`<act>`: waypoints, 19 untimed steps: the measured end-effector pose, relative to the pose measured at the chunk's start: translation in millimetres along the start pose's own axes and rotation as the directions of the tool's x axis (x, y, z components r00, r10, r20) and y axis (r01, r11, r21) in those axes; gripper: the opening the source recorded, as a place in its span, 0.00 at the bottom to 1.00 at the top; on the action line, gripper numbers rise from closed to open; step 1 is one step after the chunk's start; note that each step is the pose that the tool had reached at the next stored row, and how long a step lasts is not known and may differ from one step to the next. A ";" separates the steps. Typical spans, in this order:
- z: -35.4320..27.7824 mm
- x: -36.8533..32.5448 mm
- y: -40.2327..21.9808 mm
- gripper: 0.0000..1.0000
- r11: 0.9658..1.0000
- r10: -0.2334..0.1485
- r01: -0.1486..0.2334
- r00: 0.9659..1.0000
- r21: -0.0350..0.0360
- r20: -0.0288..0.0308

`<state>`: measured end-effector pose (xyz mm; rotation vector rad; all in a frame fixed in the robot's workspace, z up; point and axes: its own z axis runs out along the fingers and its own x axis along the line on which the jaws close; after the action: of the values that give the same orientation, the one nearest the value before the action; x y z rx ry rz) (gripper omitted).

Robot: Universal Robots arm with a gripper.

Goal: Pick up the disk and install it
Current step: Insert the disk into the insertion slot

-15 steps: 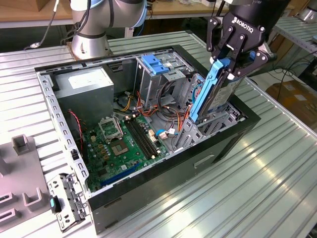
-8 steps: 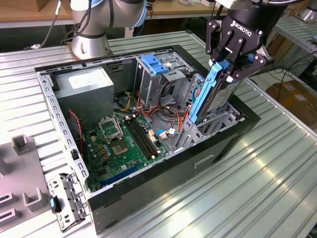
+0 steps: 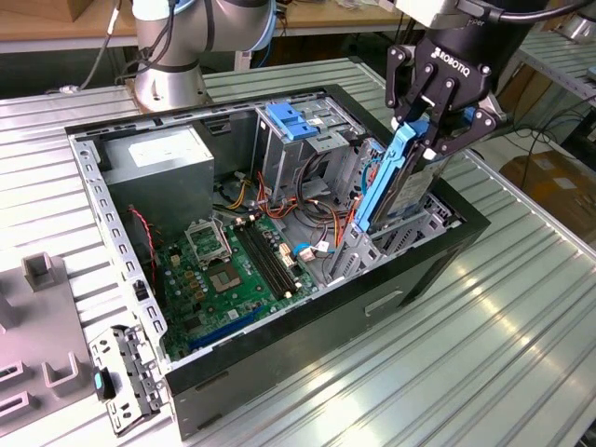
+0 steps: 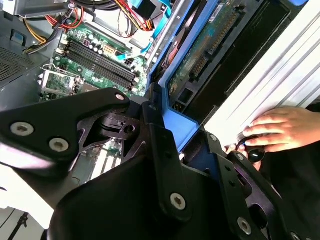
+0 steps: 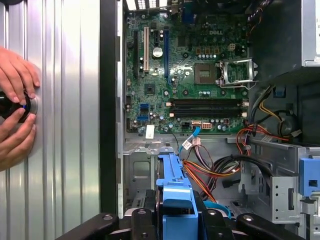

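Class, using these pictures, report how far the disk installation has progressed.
Done: the disk is lifted, gripped by the claw. In hand: it stands on edge, lower end inside the computer case. Left: not seated; much of it rises above the rim.

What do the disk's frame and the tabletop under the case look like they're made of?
The disk: its carrier looks like moulded plastic, evenly blue with a dull finish; the body behind it looks like grey metal. The table: probably aluminium, judging by silvery ribbed slats with bright reflections.
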<state>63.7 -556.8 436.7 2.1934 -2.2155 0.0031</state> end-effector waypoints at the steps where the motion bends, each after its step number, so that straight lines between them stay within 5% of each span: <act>1: 0.8 0.0 0.0 0.37 1.000 0.000 0.000 1.000 0.000 0.000; 19: 22.9 -0.2 -0.4 0.37 1.000 0.000 0.000 1.000 0.000 0.000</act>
<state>63.8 -557.0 413.9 2.1933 -2.2155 0.0029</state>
